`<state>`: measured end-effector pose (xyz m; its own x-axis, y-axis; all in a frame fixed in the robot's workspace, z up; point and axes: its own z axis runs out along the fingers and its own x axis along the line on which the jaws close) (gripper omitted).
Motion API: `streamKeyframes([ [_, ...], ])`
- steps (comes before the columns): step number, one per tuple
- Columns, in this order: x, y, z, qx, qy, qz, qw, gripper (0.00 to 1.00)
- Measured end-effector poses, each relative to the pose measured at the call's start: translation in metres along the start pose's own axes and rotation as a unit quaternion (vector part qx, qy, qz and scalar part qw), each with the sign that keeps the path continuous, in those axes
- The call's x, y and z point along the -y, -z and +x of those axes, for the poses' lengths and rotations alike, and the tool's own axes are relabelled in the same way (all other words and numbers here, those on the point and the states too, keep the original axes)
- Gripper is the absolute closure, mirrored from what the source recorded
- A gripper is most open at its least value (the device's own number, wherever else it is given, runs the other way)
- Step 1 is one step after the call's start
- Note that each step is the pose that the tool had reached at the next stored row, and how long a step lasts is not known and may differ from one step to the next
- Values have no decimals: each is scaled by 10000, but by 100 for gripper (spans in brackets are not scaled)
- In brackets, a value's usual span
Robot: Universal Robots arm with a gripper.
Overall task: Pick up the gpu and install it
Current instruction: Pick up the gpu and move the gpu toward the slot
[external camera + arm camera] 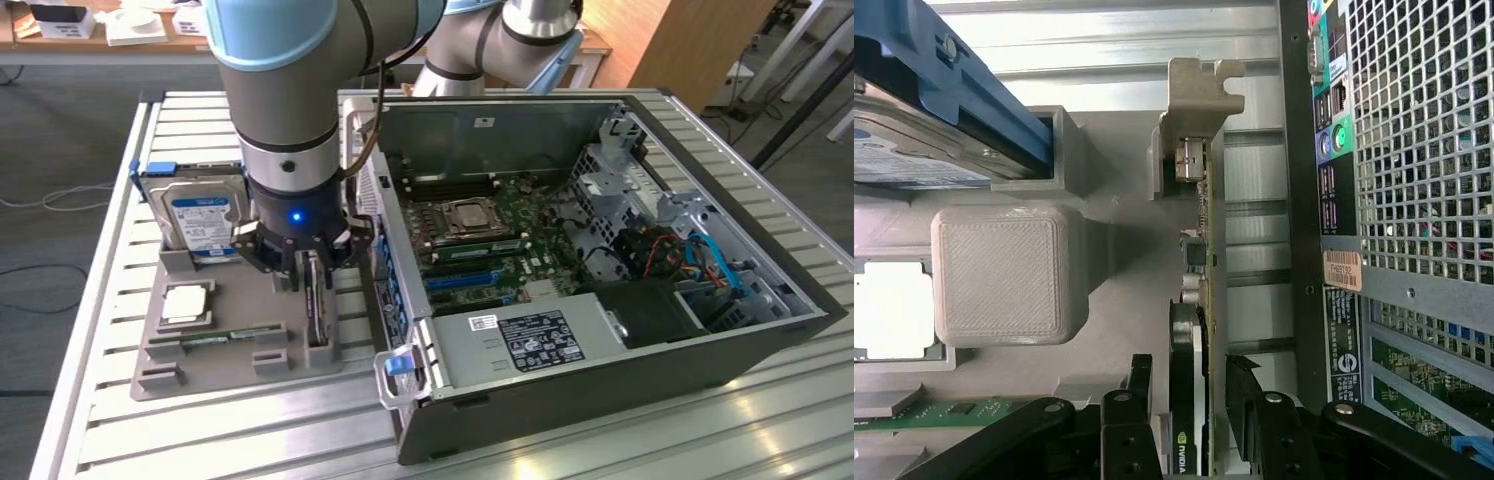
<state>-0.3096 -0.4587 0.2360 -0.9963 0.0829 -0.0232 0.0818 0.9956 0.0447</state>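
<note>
The gpu (316, 312) is a thin dark card standing on edge in a slot of the grey holder tray (160, 378), next to the open computer case (601, 250). In the wrist view the gpu (1199, 250) runs away from the camera, with its metal bracket (1199, 95) at the far end. My gripper (314, 268) hangs straight down over the card. It is open, with the black fingers (1141, 392) on either side of the gpu's near end and a small gap showing on one side. The gripper (1189, 400) straddles the card, which still sits in its slot.
On the same tray stand a silver hard drive (203, 215) with a blue-white label, a processor chip (184, 303) and a small green memory stick (220, 338). The case's perforated rear wall (1414, 150) lies close beside the card. The motherboard (481, 240) lies exposed inside the case.
</note>
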Motion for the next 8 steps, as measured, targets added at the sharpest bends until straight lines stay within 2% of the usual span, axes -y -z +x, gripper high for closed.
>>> streamKeyframes([
  [8,-6,-34,7,0,-1,0,10000,57],
])
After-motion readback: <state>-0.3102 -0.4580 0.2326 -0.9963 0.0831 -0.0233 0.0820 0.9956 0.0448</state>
